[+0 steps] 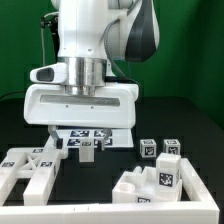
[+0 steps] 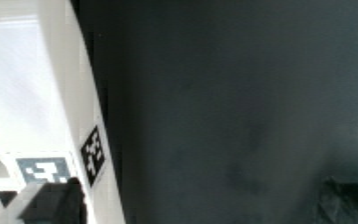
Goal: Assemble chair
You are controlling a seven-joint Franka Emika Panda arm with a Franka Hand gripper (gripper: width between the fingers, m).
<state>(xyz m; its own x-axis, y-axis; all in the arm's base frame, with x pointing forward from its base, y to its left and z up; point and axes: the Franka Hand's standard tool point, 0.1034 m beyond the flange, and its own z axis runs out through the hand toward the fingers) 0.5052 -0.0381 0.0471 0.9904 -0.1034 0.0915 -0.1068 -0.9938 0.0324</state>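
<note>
you see the gripper [image 1: 72, 148] hanging low over the middle of the black table [image 1: 112, 168]. its jaws stand wide apart and a small white tagged part is between them, not held. just behind it the marker board [image 1: 104, 134] lies flat on the table.

the chair is not one piece yet, its white tagged parts are spread on the table. the slotted blocks [image 1: 30, 168] lie at the front edge, toward the corner at the exterior view's left. another group of blocks [image 1: 160, 182] lies at the front edge, toward the exterior view's right. just behind that group sit two small tagged cubes, side by side.

in the wrist view a white tagged part [image 2: 25, 90] fills one side, with bare dark table beside it. you cannot tell which part it is, or if a finger [image 2: 43, 205] touches it.
</note>
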